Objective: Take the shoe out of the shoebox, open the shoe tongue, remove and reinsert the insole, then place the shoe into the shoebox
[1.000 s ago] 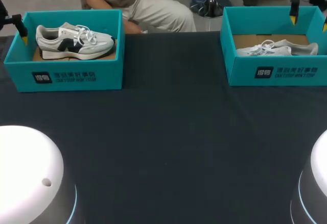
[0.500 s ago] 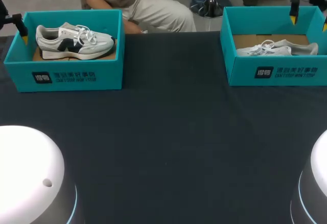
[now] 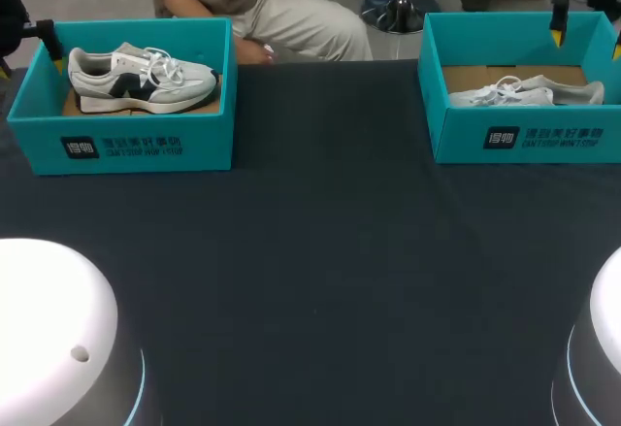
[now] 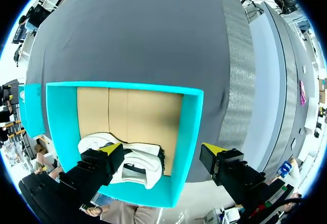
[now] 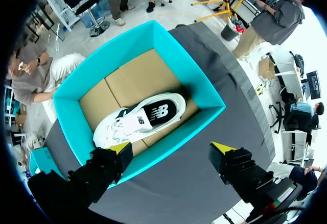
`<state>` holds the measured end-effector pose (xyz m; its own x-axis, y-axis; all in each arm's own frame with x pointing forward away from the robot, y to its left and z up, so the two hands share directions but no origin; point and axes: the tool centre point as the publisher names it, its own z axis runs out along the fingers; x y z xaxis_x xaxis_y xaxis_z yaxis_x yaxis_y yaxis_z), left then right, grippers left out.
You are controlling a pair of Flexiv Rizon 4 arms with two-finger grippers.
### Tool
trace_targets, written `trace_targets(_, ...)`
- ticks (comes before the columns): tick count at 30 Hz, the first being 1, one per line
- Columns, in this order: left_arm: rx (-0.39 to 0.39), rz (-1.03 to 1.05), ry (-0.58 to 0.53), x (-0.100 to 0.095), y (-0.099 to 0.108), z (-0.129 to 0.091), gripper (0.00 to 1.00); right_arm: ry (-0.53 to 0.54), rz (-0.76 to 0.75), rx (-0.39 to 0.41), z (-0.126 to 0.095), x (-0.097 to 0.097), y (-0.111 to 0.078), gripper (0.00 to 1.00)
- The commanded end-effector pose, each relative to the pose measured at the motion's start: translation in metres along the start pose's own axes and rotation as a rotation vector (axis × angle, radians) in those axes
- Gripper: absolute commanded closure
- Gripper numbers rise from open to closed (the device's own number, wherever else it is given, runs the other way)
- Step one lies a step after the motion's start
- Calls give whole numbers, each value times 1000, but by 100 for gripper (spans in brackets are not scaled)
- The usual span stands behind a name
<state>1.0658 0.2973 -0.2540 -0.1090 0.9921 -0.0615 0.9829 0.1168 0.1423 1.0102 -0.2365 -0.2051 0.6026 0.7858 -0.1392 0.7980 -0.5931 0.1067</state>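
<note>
**Containers and contents.** Two open teal shoeboxes stood at the far side of the dark worktop (image 3: 320, 251), well apart. The left shoebox (image 3: 126, 145) held one grey-and-white shoe (image 3: 141, 77) with a dark side marking. It stood upright on its sole on the box's brown cardboard floor. The right shoebox (image 3: 524, 140) held one white shoe (image 5: 145, 117) with white laces, lying on the cardboard floor near one long wall.

**Count.** Two shoeboxes, two shoes, one shoe per box. Both shoes were inside their boxes.

**Hands.**
- The left hand (image 4: 162, 150) was above the end of the left shoebox, fingers spread wide and gripping nothing. One yellow tip was over the shoe's end. The other was past the box's end wall, so that wall lay between the fingers.
- The right hand (image 5: 171, 147) was above the right shoebox, fingers also spread wide and gripping nothing. One yellow tip was over the box's near wall, the other over the worktop outside the box.

**Surroundings.** In the head view, the two white arm bases (image 3: 58, 329) filled the near corners. The box walls stood around each shoe on all four sides.
</note>
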Motion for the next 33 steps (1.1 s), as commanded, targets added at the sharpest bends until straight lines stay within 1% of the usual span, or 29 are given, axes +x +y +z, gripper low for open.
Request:
trace_targets(1, 43, 17, -9, -7, 43, 10, 0, 2, 0, -1, 0, 0, 0, 0)
trace_targets(8, 96, 48, -23, -20, 83, 20, 0, 2, 0, -1, 0, 0, 0, 0)
trace_targets(9, 115, 66, -26, -21, 87, 22, 0, 2, 0, -1, 0, 0, 0, 0)
trace_targets(14, 131, 94, -5, -21, 102, 34, 0, 2, 0, -1, 0, 0, 0, 0)
trace_targets(18, 134, 121, 22, -20, 109, 45, 0, 2, 0, -1, 0, 0, 0, 0)
trace_targets(19, 152, 126, 10, -20, 112, 49, 0, 2, 0, -1, 0, 0, 0, 0)
trace_targets(23, 169, 155, 1, -21, 118, 60, 0, 2, 0, -1, 0, 0, 0, 0)
trace_targets(27, 181, 161, -1, -22, 120, 67, 0, 2, 0, -1, 0, 0, 0, 0)
trace_targets(29, 200, 153, -1, -21, 121, 72, 0, 2, 0, -1, 0, 0, 0, 0)
trace_targets(33, 215, 154, 17, -21, 120, 81, 0, 2, 0, -1, 0, 0, 0, 0)
